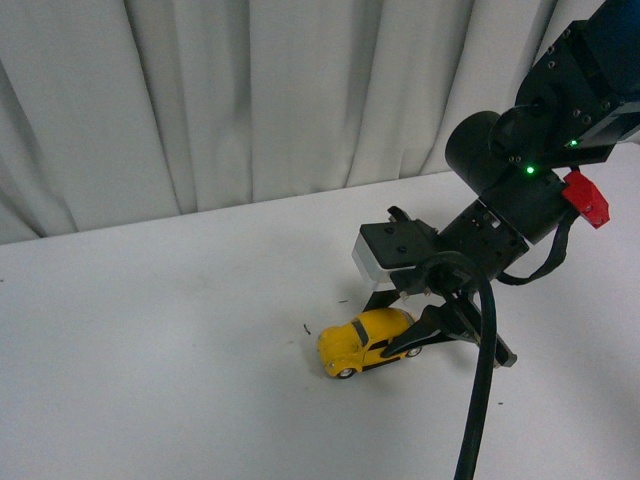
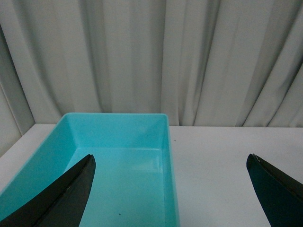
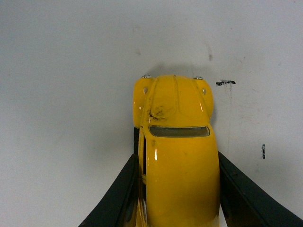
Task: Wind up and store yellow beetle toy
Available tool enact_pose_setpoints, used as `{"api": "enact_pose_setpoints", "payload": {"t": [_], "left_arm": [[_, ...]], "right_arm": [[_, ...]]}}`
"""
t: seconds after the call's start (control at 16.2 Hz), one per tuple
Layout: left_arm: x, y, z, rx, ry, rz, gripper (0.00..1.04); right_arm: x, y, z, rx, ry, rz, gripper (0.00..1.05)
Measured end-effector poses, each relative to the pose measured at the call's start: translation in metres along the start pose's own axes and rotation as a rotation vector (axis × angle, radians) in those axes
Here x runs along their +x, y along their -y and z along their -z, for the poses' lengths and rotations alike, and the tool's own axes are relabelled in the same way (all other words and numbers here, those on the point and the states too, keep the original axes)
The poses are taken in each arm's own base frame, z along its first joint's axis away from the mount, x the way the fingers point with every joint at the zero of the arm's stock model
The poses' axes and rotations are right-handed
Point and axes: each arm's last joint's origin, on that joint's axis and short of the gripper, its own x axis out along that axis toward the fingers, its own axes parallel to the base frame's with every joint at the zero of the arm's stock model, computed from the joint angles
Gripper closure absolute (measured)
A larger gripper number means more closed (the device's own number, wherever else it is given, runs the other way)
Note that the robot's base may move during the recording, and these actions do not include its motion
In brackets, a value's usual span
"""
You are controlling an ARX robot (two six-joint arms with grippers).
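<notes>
Looking through the right wrist camera, I see the right hand [image 3: 177,158] closed in on the beetle [image 3: 177,142]. One dark finger [image 3: 120,189] presses each flank of the body's rear half, and the yellow nose pokes out past the fingertips. A scuffed patch shows on the bonnet just ahead of the windscreen. From the front camera, the beetle [image 1: 365,340] sits wheels-down on the white tabletop [image 1: 150,350], held between the fingers of the right hand [image 1: 395,322], whose arm reaches down over it with a black cable [image 1: 480,400] hanging on the near side. A few small dark marks [image 3: 225,82] dot the tabletop just beyond the nose, off to one side of the hand's line.

My left hand [image 2: 170,158] is spread wide with nothing in its grip. Straight ahead of one of its fingers [image 2: 66,194] lies a turquoise bin [image 2: 118,118]. Beyond the bin, a pale pleated curtain [image 2: 142,56] hangs at the tabletop's far edge.
</notes>
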Motion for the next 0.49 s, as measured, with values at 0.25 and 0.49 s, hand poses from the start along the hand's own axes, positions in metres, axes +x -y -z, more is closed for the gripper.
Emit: {"api": "enact_pose_setpoints", "payload": {"t": [0.25, 0.49], "left_arm": [[0.0, 0.0, 0.0, 0.0, 0.0, 0.0, 0.07], [0.0, 0.0, 0.0, 0.0, 0.001, 0.0, 0.07]], "right_arm": [[-0.001, -0.006, 0.003, -0.002, -0.004, 0.015, 0.64], [-0.01, -0.017, 0.017, 0.038, -0.008, 0.03, 0.64]]}}
